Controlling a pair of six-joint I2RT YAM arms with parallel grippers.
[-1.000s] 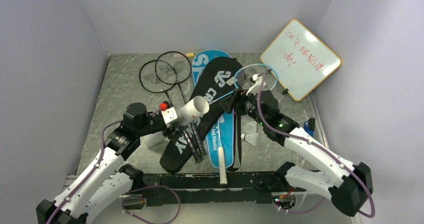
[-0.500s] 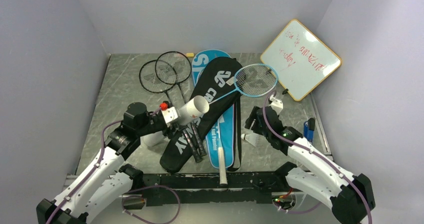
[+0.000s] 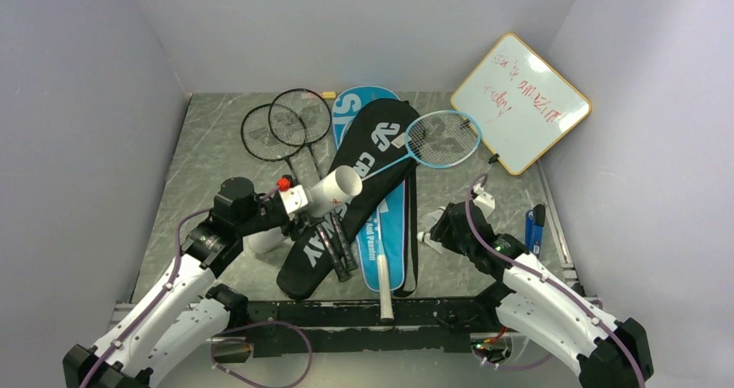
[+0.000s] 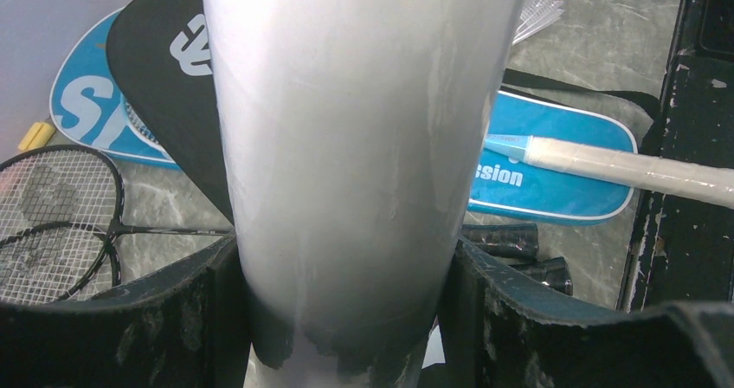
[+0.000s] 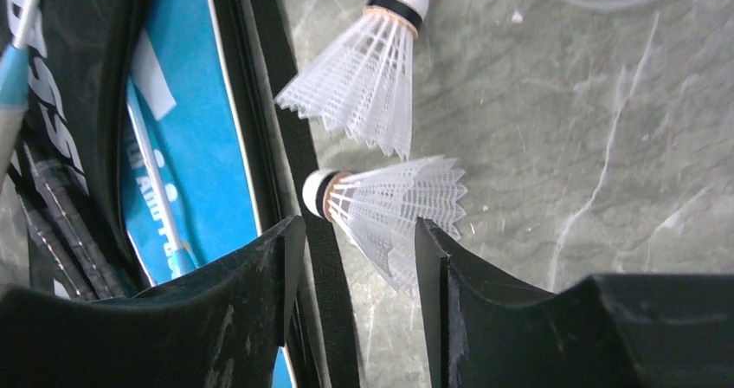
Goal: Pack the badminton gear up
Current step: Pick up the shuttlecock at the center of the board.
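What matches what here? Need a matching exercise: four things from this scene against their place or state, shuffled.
Things:
1. white cardboard tube
2. light-blue racket
3. shuttlecock
4. whiteboard

Places or states:
A. leaning at the far right
B. on the table, at the fingertips of the open right hand
C. gripped in the left hand
D. lying across the black cover

Pairs: 1-C, 2-D, 3-B, 4-A
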